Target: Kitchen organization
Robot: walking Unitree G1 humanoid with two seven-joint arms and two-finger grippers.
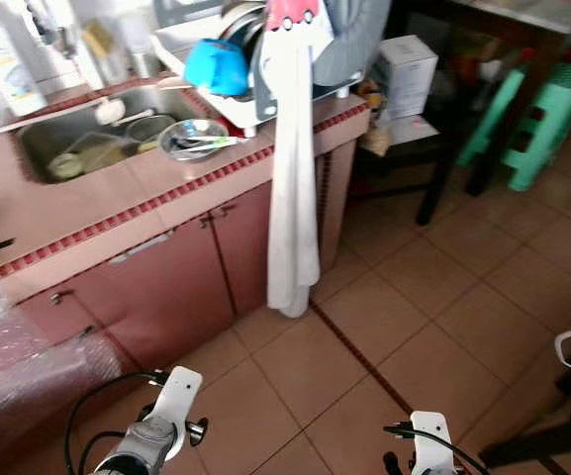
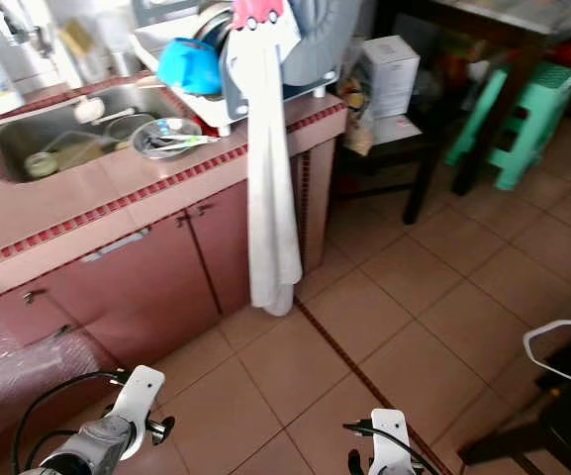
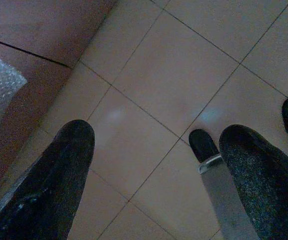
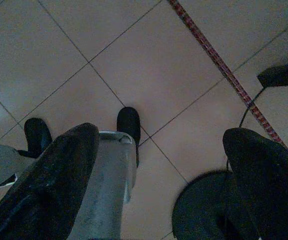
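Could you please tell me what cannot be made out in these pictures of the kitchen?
- Sink: contents blurred in the eye views; dishes unclear.
- Dish rack: partly hidden by the hanging white towel and cut off by the top edge.
- White box: its label is too small to read.

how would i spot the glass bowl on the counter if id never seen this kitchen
Start at the pink tiled counter and find the sink sunk into it. Just right of the sink, before the dish rack, sits the glass bowl. It alone is clear, standing on the counter with utensils lying in it.
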